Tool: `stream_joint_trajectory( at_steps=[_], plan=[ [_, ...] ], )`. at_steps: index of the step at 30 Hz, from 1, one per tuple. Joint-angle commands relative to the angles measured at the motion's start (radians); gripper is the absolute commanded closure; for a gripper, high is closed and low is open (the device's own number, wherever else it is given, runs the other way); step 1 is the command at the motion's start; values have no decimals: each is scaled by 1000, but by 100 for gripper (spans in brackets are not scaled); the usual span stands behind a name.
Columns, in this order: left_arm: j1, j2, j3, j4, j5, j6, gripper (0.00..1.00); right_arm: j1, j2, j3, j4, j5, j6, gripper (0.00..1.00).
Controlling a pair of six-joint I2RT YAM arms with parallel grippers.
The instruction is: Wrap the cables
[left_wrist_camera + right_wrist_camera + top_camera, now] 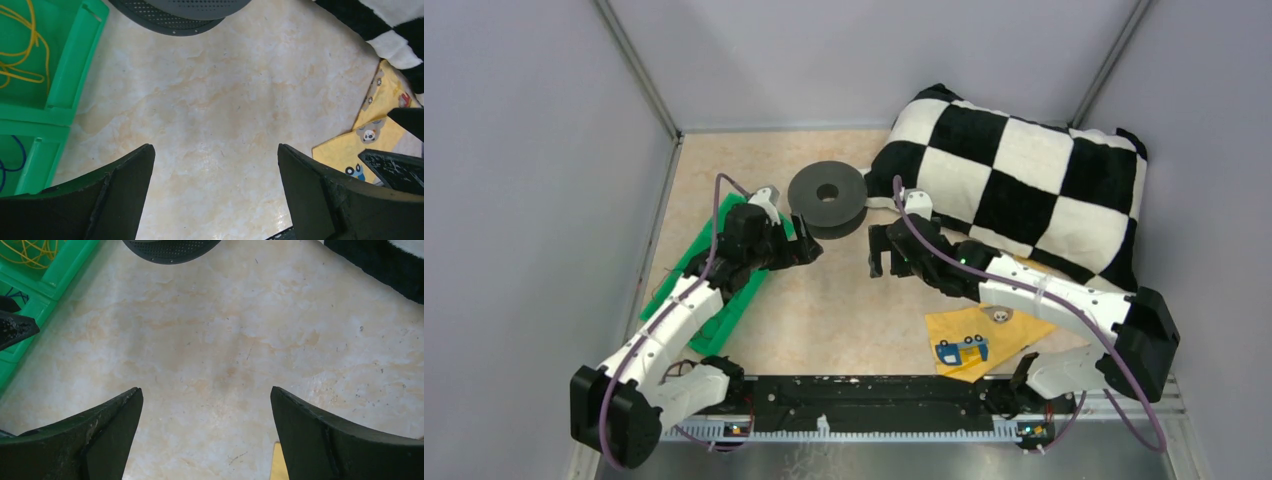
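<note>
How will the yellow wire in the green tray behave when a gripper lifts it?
The yellow wire lies in loose, string-thin loops, so it will likely droop and trail rather than hold shape. The overlapping loops in the green tray may tangle or lift together. Being so fine, it is probably very light.
</note>
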Motion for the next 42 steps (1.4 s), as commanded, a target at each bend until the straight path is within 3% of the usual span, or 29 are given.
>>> stream_joint_trajectory(
  at_steps=[1, 5, 10, 15, 19, 25, 31, 42],
  plan=[
    [0, 40, 74, -59, -103, -58, 2, -2, -43, -30, 55, -9, -18, 1],
    [1, 78, 127, -92, -2, -25, 2, -2, -67, -51, 81, -28, -23, 1],
    [0, 64, 107, -33, -40, -65, 2, -2, -94, -79, 137, -75, -48, 1],
    [7, -2, -3, 227, -4, -161, 2, -1, -138, -115, 185, -91, -57, 1],
    [32, 52, -43, 432, 81, -226, 2, 6, -188, -140, 230, -108, -84, 1],
    [35, 214, -10, 481, -12, -364, 2, 7, -261, -161, 224, -56, -89, 1],
    [35, 247, -135, 650, -89, -517, 2, 6, -285, -137, 178, -34, -105, 1],
    [48, 280, -211, 781, -130, -521, 1, 7, -297, -146, 189, -39, -91, 1]
  ],
)
